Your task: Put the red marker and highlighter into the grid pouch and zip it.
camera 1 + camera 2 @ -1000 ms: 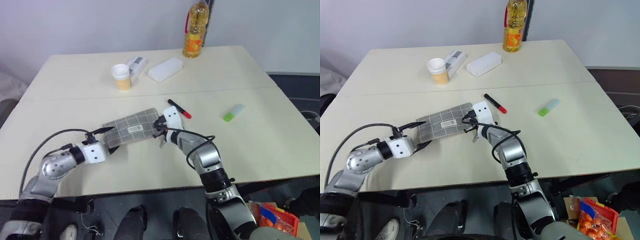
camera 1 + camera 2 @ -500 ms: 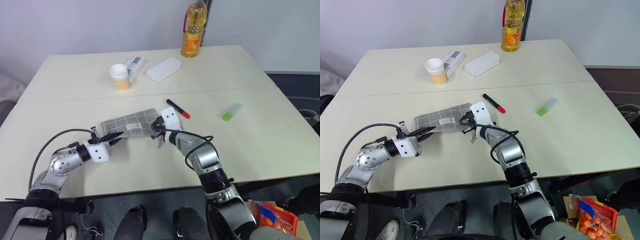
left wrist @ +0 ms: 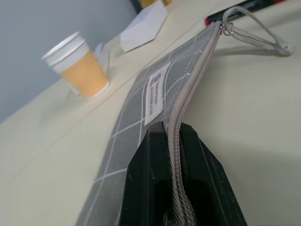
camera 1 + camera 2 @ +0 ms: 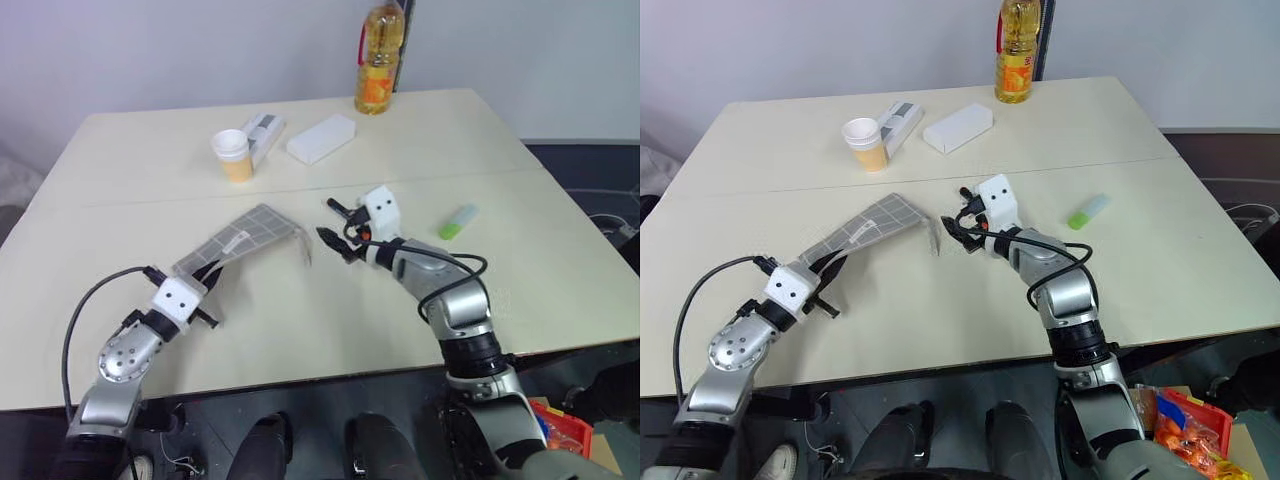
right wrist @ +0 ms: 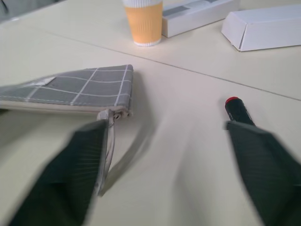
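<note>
In the left eye view, your left gripper (image 4: 205, 285), lower left of the frame, had clamped onto the near end of the grid pouch (image 4: 245, 232), which a second earlier lay flat and now rose on a slant toward the centre, its loop strap hanging off the far corner. Your right gripper (image 4: 338, 228), just right of centre, had let go of that corner, lifted away and spread wide, holding nothing. I'd judge that the pouch was now held up by one end for loading, though neither pen was in it. The highlighter (image 4: 456, 223) lay right of centre, well apart from the pouch. In the right eye view, the cream table (image 4: 1180, 250) carried a paper cup (image 4: 863, 145), a white box (image 4: 958, 128) and an oil bottle (image 4: 1013, 55) along its upper part, against a plain pale wall. In the left wrist view, the black fingers (image 3: 202, 179) pinched the zipper edge, which looked closed as far as it showed. In the right wrist view, the red marker (image 5: 237, 110) lay on the table right of centre, its red end toward the top, just beyond the tip of the right-hand finger.
</note>
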Robot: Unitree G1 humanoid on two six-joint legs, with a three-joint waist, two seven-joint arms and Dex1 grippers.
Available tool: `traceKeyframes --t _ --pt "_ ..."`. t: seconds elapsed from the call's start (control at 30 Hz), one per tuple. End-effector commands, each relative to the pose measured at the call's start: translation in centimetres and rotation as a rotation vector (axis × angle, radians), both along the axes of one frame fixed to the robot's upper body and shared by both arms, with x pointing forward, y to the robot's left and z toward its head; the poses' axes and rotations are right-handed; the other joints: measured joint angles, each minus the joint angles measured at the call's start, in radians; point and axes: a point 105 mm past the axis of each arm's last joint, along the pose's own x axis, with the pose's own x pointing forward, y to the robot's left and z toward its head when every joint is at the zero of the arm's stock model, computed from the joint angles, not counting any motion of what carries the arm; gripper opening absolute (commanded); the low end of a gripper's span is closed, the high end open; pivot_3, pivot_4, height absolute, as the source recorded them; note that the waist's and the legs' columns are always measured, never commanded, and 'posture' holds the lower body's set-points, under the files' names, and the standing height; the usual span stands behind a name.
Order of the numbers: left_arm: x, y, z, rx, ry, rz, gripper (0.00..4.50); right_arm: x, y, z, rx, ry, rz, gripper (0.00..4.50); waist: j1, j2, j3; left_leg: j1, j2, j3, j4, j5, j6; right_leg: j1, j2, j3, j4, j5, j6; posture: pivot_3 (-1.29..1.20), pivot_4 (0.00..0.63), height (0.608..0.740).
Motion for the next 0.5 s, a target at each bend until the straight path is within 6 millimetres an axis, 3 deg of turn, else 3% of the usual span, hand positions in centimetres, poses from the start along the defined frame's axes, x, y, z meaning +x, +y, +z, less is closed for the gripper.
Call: traceKeyframes --t 0.03,0.2,0.5 --pt "-0.3 -0.2 1.0 -0.006 -0.048 0.015 0.0 -0.8 1.5 1.3 0.007 -0.039 0.065 4.46 0.001 0.0 0.0 0.0 0.0 0.0 0.0 0.0 0.0 0.0 0.0 0.0 0.0 0.0 0.0 0.0 0.15 0.74" --pt "-0.6 -1.4 0.7 -0.018 -0.053 -0.02 0.0 -1.3 2.9 0.5 -0.023 -0.022 0.108 4.46 0.003 0.0 0.0 0.0 0.0 0.0 0.0 0.0 0.0 0.0 -0.001 0.0 0.0 0.0 0.0 0.0 0.15 0.74" --pt "-1.1 -2.8 0.8 -0.056 -0.068 -0.066 0.0 0.3 3.6 -1.2 -0.09 0.011 0.055 4.46 0.005 0.0 0.0 0.0 -0.001 0.0 0.001 0.0 0.0 0.0 -0.001 0.0 0.0 0.0 0.0 0.0 0.15 0.74"
